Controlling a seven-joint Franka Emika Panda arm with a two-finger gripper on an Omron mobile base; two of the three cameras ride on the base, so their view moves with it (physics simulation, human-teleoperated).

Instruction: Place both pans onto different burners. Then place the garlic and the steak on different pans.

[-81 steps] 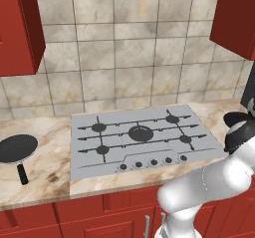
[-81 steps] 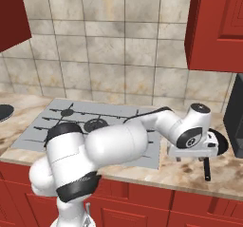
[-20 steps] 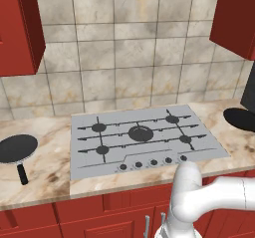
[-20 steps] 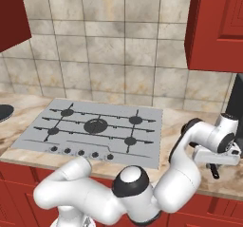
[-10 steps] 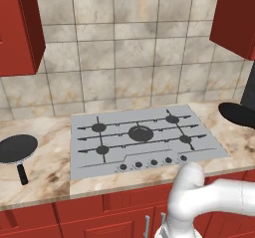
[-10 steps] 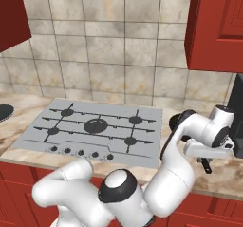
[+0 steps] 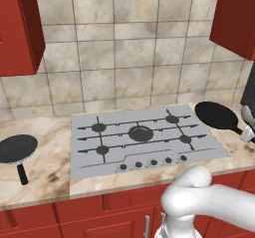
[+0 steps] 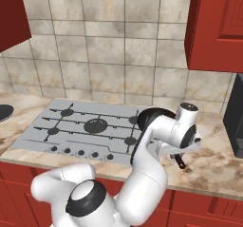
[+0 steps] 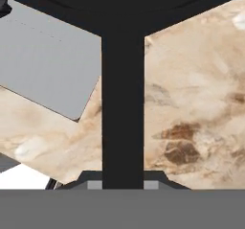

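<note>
One black pan (image 7: 216, 114) hangs just off the right edge of the silver cooktop (image 7: 119, 155), its handle pointing right. My gripper (image 7: 247, 126) is shut on that handle. In the hand view the handle (image 9: 122, 103) runs straight up from my gripper (image 9: 122, 180) to the pan's body (image 9: 122, 0), above a corner of the cooktop (image 9: 43, 65). The second pan (image 7: 17, 149) rests on the counter far to the left, with its rim (image 8: 4, 112) showing at the frame's edge. The centre burner (image 7: 141, 132) and the right burners (image 7: 172, 119) are bare. The garlic and the steak are out of view.
A row of knobs (image 7: 152, 163) lines the cooktop's front edge. A dark appliance (image 8: 234, 121) stands on the marble counter (image 8: 213, 164) at the far right. Red wall cabinets (image 8: 218, 26) hang above, and a tiled wall is behind.
The held pan has travelled left from the far right of the counter toward the cooktop's right edge. My arm has swung left with it. The left pan has not moved.
</note>
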